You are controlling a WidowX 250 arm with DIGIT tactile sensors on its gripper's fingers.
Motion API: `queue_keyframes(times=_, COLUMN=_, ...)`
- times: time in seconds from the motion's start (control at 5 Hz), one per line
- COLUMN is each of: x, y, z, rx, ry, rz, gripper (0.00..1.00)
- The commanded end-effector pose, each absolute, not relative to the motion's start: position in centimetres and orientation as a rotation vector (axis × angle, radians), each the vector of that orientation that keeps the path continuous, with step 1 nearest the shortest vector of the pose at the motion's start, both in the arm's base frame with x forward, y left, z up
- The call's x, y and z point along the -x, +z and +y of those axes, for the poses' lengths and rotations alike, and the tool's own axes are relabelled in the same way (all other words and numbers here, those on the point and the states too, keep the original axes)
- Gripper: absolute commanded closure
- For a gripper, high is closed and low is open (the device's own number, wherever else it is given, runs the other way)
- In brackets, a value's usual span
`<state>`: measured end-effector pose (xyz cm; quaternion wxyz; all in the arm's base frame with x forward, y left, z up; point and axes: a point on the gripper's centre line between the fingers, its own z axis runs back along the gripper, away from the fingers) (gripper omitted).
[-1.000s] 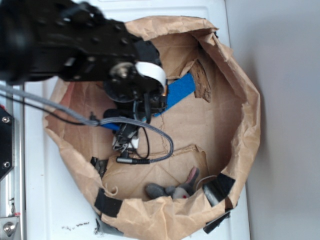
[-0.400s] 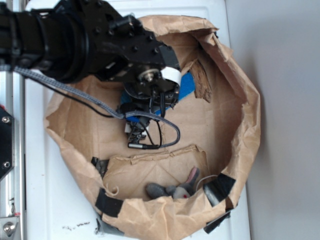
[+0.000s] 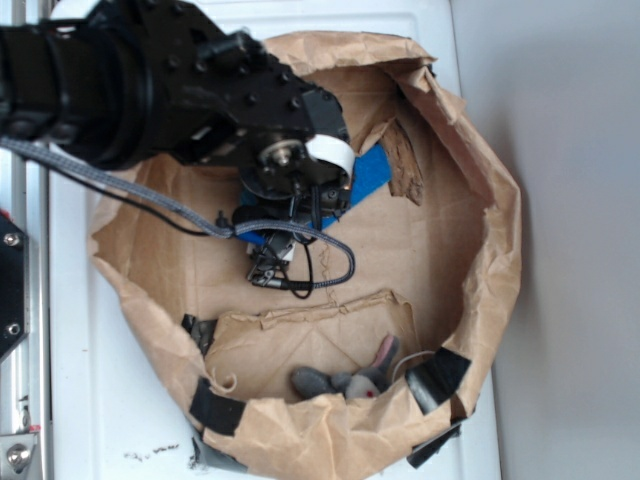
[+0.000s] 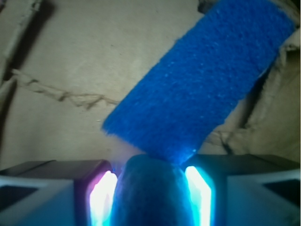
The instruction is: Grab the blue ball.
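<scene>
Gripper (image 4: 149, 197) clamped on the ball (image 4: 148, 188), fingers (image 4: 101, 195) pressing both sides.
Ball touches the sponge's (image 4: 202, 82) near edge; brown paper bag (image 3: 480, 200) floor beneath, mouse (image 3: 350, 378) well apart, white tabletop (image 3: 120, 410) around.

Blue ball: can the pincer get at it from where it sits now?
Probably yes. In the wrist view the blue ball already sits between the two fingers of the pincer, nothing in between. The blue sponge lies just beyond it, apparently not blocking a close.
</scene>
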<state>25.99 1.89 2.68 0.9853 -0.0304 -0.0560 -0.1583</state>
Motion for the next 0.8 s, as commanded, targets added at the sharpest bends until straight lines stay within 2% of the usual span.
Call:
queue_keyframes(times=0.0, x=-25.4, y=12.0, z=3.1, rx=0.186, ry=-0.254, rz=-0.347, gripper=1.00)
queue_keyframes(times=0.2, x=-25.3, y=16.6, z=3.8, rx=0.185, ry=-0.203, rz=-0.381, gripper=1.00)
queue_keyframes(times=0.4, x=-24.8, y=19.8, z=4.8, rx=0.161, ry=-0.152, rz=-0.440, gripper=1.00)
queue_keyframes(times=0.6, x=-24.9, y=20.3, z=5.2, rx=0.175, ry=-0.145, rz=-0.423, gripper=1.00)
